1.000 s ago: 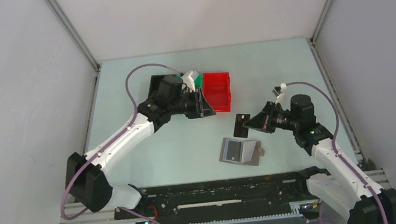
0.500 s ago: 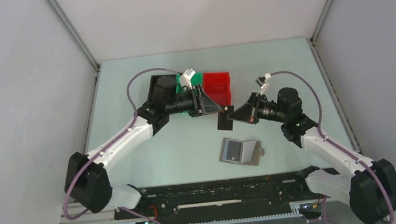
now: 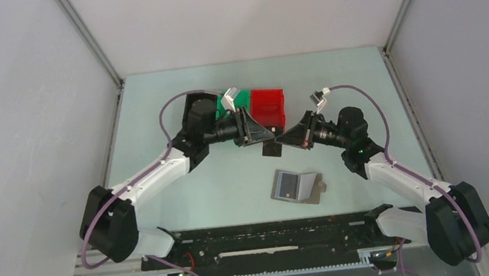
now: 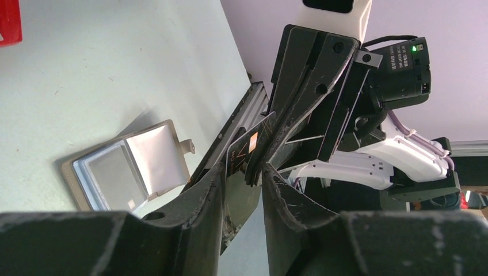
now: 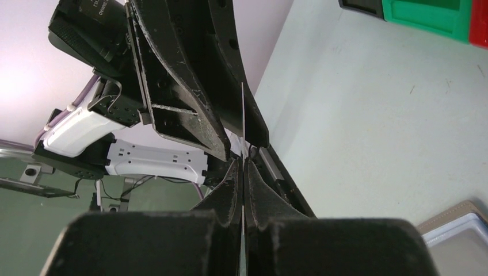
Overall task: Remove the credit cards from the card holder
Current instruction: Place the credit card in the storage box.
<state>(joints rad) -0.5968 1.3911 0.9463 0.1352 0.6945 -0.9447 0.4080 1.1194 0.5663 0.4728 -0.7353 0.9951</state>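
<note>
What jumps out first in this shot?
The two arms meet tip to tip over mid-table: the right arm has its jaws shut on a card, and the left arm has its jaws open on either side of it. Nearer the bases, the wallet lies open and flat on the table. A red bin and a green bin sit behind the arms.
</note>
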